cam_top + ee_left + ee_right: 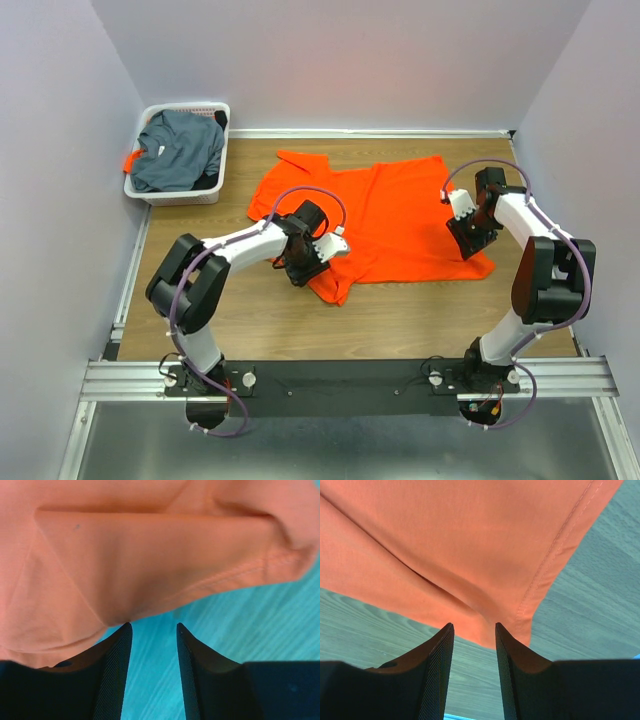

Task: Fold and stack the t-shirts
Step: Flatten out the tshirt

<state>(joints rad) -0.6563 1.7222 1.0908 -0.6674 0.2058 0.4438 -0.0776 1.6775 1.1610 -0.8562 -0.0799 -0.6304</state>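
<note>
orange t-shirt [390, 212]: matt cloth | table [420, 315]: smooth wood | basket [182, 196]: white plastic

- The right gripper [474, 630] shows two dark fingers [435, 680] held apart, with the wood-grain table [590, 610] visible between them.
- The orange t-shirt [460, 540] fills the upper view.
- Its stitched-hem corner hangs just beyond the fingertips.
</note>
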